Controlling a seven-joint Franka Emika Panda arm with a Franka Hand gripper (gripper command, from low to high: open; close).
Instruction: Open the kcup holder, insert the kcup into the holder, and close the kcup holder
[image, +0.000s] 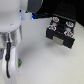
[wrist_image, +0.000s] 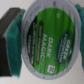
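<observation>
The arm (image: 12, 42) hides the gripper in the exterior view, so its jaws cannot be judged. Past the hand, the holder (image: 60, 32) is plain to see in the exterior view. The wrist view cuts off the kcup (wrist_image: 47, 40) at its edge.

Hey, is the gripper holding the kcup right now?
Yes, in the wrist view the kcup fills the frame with its printed foil lid facing the camera, clamped between the dark fingers.

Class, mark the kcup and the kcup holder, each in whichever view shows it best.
kcup (wrist_image: 47, 37): wrist view, on the middle of its printed lid.
kcup holder (image: 60, 31): exterior view, on the middle of the block's panelled face.
</observation>
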